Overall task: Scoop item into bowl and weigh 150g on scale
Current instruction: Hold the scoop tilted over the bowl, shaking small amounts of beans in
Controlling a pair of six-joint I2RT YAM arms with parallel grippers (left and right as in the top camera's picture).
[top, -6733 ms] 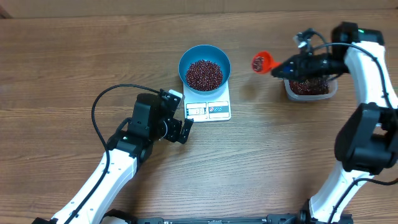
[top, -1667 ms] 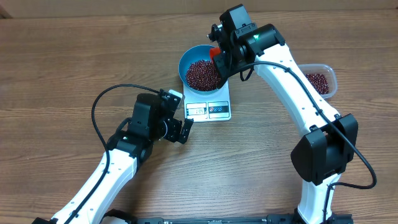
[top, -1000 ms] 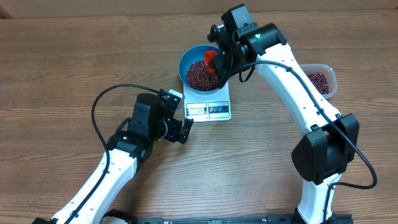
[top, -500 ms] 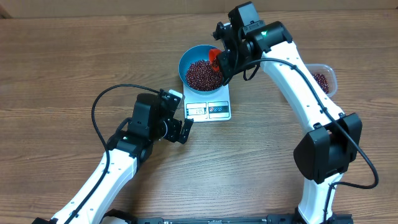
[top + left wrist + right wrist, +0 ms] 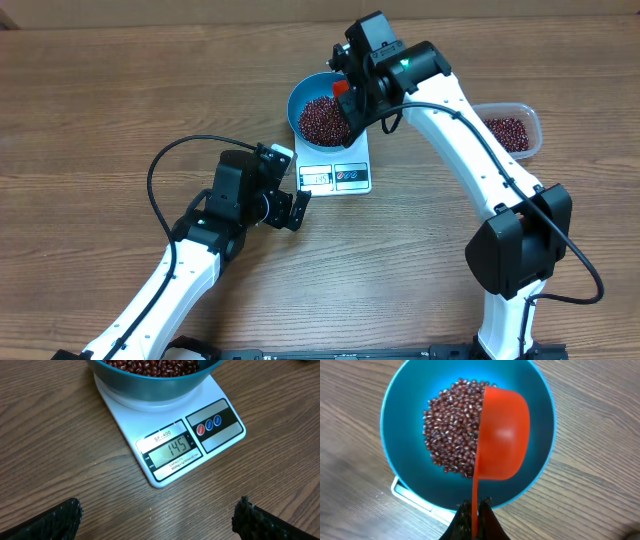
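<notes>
One bowl [image 5: 291,108], upper middle of the overhead frame. One scale [image 5: 336,178] below it, with one display [image 5: 170,449] and three buttons [image 5: 209,425]. One scoop [image 5: 502,440]. One tub [image 5: 537,128], right edge. Two arms: left arm [image 5: 180,270], right arm [image 5: 480,150]. Beans [image 5: 318,118] in two lots, too many to count.

I see the bowl [image 5: 293,105] on the 12 o'clock end of the scale [image 5: 335,177], with the beans [image 5: 320,120] in it and the scoop [image 5: 342,88] over its 1 o'clock side. The tub [image 5: 531,118] lies well apart at 3 o'clock, and the left gripper [image 5: 289,184] sits near the scale at 8 o'clock.
</notes>
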